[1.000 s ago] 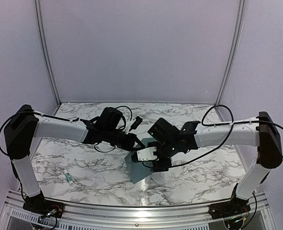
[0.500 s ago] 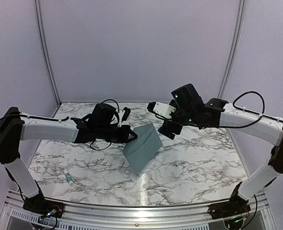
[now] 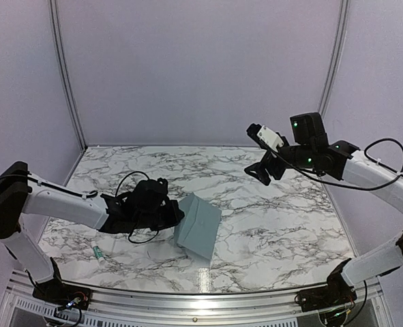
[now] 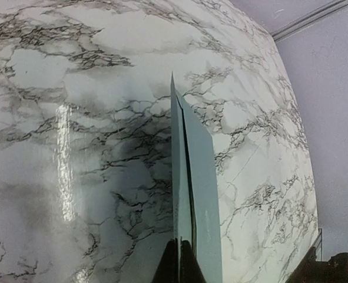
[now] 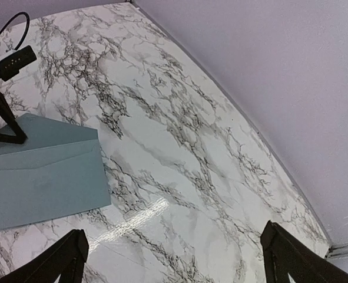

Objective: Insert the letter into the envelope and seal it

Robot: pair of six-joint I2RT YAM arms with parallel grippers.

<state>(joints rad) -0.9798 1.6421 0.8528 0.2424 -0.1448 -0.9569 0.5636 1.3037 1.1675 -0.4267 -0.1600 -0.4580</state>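
The blue-grey envelope (image 3: 198, 225) is held slanted just over the marble table, near its front middle. My left gripper (image 3: 176, 215) is shut on the envelope's left edge. In the left wrist view the envelope (image 4: 201, 194) shows almost edge-on, running away from the closed fingertips (image 4: 181, 260). My right gripper (image 3: 260, 164) hangs high over the back right of the table, open and empty. Its view looks down on the envelope (image 5: 42, 171) with the flap open, far from its spread fingers (image 5: 68, 258). The letter is not in view.
A small green-and-white tube (image 3: 100, 253) lies on the table near the front left. The marble tabletop (image 3: 276, 218) is bounded by lilac walls (image 3: 201, 68) at the back and sides, and a metal rail (image 3: 201, 300) runs along the front.
My right gripper has let go, opened wide and swung up to the back right. My left gripper has carried the envelope lower and toward the front of the table.
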